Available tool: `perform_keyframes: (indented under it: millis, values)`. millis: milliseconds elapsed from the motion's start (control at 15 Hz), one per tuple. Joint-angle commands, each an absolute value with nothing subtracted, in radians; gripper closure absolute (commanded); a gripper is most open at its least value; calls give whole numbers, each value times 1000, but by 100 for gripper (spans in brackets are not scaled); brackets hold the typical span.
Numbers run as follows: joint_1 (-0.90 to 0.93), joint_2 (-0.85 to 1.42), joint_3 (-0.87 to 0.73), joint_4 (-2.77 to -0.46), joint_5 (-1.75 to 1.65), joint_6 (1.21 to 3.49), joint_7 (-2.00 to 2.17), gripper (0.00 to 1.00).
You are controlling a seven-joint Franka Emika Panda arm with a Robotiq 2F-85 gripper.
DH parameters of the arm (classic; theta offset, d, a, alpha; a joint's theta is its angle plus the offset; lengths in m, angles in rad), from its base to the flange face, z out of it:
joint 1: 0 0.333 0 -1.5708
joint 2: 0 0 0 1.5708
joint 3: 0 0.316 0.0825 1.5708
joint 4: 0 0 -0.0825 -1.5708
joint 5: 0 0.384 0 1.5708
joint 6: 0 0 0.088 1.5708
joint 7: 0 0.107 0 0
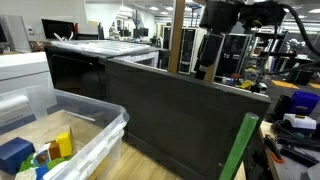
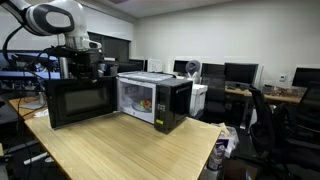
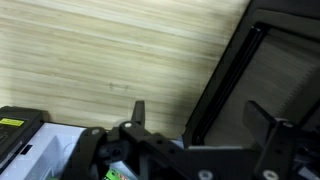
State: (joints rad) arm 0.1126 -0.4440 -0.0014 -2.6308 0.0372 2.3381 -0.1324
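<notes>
Gripper (image 3: 195,106), fingers spread wide and holding nothing, hangs just behind the microwave door (image 2: 80,102), which is swung open near the far edge of the table (image 2: 130,150); judged best: press flat on the door's upper edge, slowly, without snagging.

White arm (image 2: 55,18); black pincer (image 3: 197,112)

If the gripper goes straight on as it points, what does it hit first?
Likely the open microwave door: its edge runs between the spread fingers in the wrist view. Depth is unclear; it might miss onto the wooden table.
</notes>
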Motion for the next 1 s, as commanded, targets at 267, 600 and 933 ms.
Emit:
perform_keyframes:
  millis: [267,600,933]
  values:
    - [71,-468,-8,-2671,25,2355,-128,0]
    - [117,-493,-16,-2688,88,2313,-165,0]
    - [185,-517,4,-2687,129,2295,-169,0]
